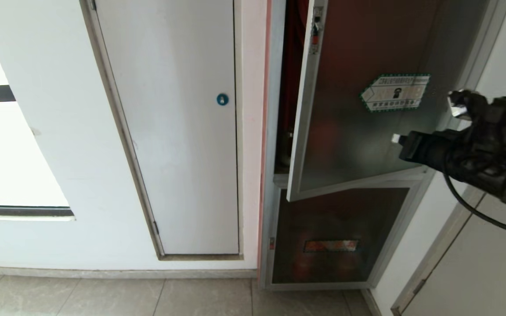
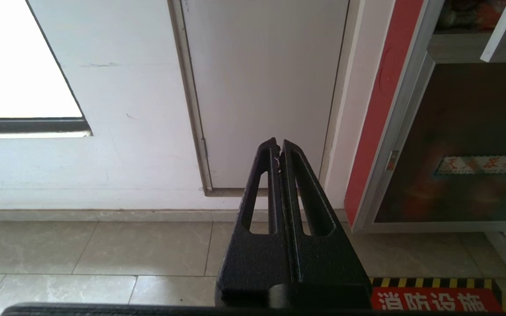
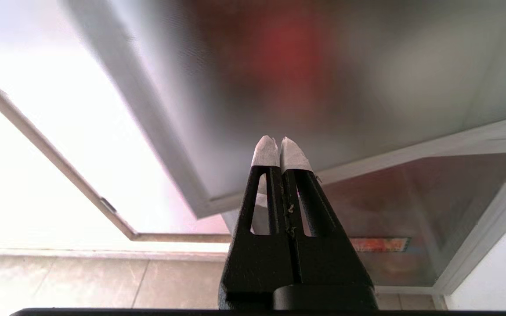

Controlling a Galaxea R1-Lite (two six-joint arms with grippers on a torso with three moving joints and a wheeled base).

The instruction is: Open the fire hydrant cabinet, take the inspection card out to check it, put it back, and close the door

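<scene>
The fire hydrant cabinet (image 1: 275,184), a tall silver aluminium frame with a red interior, stands right of a plain white door (image 1: 178,131). Its door (image 1: 358,131), smooth dark tinted glass in a metal frame with a hexagonal green-bordered sticker (image 1: 395,92), hangs ajar. The right hand (image 1: 396,139), black with white-taped tips pressed together, empty, sits near the glass. The left hand (image 2: 278,147) is closed too, low above pale floor tiles (image 2: 103,250).

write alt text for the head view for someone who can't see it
The fire hydrant cabinet has its glass door ajar, with the shut right gripper in front of the pane below a hexagonal sticker. A white door stands left.
</scene>
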